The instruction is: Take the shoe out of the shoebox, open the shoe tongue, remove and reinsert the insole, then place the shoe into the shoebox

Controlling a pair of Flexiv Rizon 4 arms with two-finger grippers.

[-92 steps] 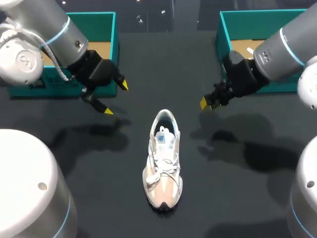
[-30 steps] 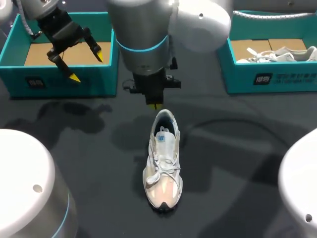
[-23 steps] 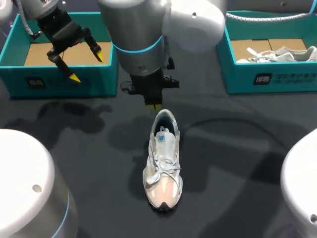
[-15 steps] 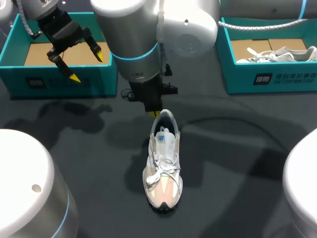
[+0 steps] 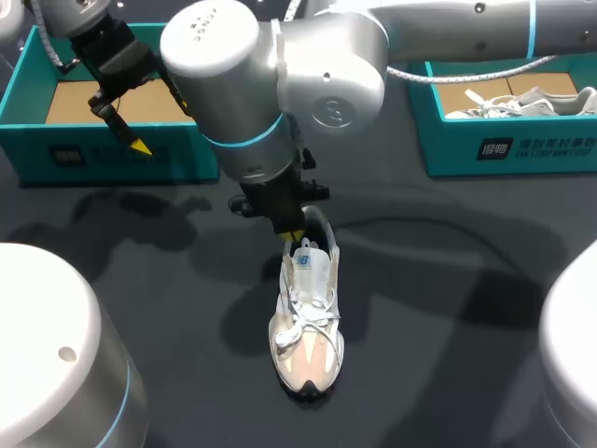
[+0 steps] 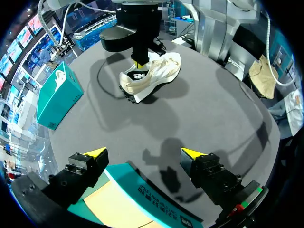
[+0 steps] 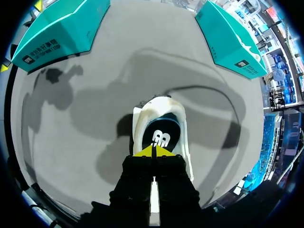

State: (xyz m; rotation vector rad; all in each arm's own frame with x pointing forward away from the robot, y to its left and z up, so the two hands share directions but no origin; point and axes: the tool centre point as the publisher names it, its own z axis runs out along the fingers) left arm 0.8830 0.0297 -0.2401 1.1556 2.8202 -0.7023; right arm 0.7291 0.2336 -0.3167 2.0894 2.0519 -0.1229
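Observation:
A white and beige sneaker [image 5: 308, 313] lies on the dark table, toe toward the near edge. Its dark insole [image 7: 161, 135] shows through the heel opening. My right arm reaches across from the right. The right gripper [image 5: 296, 235] is shut, and its joined yellow tips [image 7: 153, 151] sit at the shoe's heel collar, just over the insole, holding nothing. My left gripper [image 5: 160, 124] hangs open above the left shoebox [image 5: 33, 103]; its fingers [image 6: 142, 153] stand wide apart with nothing between them. The sneaker [image 6: 152, 76] lies far ahead of them.
The right teal shoebox [image 5: 504, 149] at the back right holds another white shoe [image 5: 522, 98]. My right arm's large elbow [image 5: 270, 75] hangs over the back middle of the table. Both boxes [image 7: 57, 28] [image 7: 232, 38] flank the sneaker.
My right gripper has come down and across, from the right of the shoe to the heel opening. The shoe has not moved; my left arm has risen and moved over the left shoebox.

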